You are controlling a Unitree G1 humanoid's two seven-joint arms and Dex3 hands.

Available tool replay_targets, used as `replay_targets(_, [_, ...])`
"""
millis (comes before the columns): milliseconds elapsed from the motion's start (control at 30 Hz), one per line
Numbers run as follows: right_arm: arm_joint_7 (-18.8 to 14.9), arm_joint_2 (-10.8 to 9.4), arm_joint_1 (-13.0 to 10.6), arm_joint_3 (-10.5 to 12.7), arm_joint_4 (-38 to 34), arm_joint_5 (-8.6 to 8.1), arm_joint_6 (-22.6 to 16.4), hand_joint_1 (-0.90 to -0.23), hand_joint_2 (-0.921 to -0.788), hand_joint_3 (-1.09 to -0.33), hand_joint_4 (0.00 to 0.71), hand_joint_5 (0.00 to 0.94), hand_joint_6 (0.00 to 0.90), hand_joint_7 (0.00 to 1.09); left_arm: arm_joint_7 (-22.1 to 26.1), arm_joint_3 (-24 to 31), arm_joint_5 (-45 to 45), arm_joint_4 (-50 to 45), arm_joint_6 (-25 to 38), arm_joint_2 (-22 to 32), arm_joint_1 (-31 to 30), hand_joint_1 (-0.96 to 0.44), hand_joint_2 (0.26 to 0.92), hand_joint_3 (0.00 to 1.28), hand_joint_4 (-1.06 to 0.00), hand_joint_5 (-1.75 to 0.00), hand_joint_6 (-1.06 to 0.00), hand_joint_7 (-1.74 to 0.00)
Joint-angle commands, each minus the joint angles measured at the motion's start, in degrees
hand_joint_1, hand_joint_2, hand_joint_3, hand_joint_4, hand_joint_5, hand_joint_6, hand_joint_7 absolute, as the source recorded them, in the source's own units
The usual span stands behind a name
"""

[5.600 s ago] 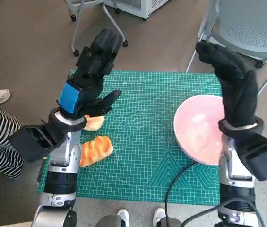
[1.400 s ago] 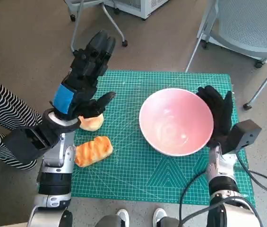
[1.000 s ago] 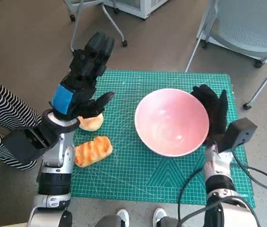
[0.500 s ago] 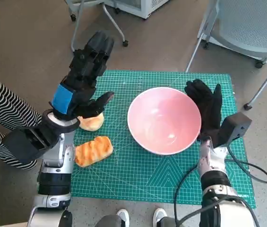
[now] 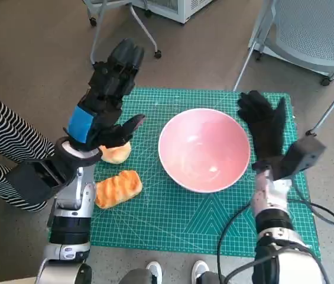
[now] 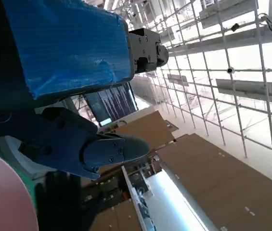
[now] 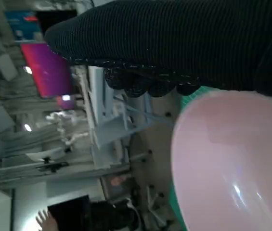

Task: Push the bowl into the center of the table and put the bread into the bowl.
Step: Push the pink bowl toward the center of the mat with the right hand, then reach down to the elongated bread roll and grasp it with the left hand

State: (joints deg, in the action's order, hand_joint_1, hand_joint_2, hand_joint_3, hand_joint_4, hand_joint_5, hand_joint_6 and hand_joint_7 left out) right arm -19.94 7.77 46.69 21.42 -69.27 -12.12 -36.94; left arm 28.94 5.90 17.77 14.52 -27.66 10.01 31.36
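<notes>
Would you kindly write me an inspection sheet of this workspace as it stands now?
Surface: green cutting mat with a grid.
Job's things: pink bowl near the mat's middle, nothing in it; two breads, a long one and a round one, left of the bowl.
Clutter: nothing seen.
Hands: left hand raised above the round bread, open; right hand open beside the bowl's right rim, contact unclear.
Cables: black cable along the right forearm, over the mat.
Surroundings: chair, striped legs, shoes.
</notes>
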Motion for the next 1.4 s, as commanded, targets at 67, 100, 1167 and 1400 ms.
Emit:
replay_targets(67, [-0.42,1.17,-0.38,-0.50,3.81,-0.31,-4.52,-0.627,-0.921,-0.704,0.112,0.007,0.004,0.49,-0.10,-0.08,-0.34,-0.67,-0.47,-0.11,-0.39,-0.50,0.921,0.39,0.00,0.00,0.00,-0.21])
replay_targets(100, [-0.70,1.17,-0.51,-0.58,4.58,-0.48,-5.19,-0.625,-0.921,-0.699,0.117,0.010,0.007,0.50,-0.12,-0.09,-0.34,-0.71,-0.46,-0.12,-0.42,-0.50,0.921,0.39,0.00,0.00,0.00,-0.21])
replay_targets(1167, [-2.33,1.16,-12.24,-15.02,53.67,1.37,3.34,-0.710,-0.921,-0.666,0.154,0.015,-0.001,0.56,0.78,-2.49,1.02,-1.41,2.45,-3.04,5.49,-0.53,0.921,0.32,0.00,0.00,0.00,-0.18])
replay_targets(1400, [-2.61,1.31,-12.07,-16.11,54.87,1.00,5.62,-0.716,-0.921,-0.653,0.157,0.016,-0.001,0.55,1.04,-2.51,0.80,-1.42,2.40,-3.07,5.89,-0.54,0.921,0.32,0.00,0.00,0.00,-0.18])
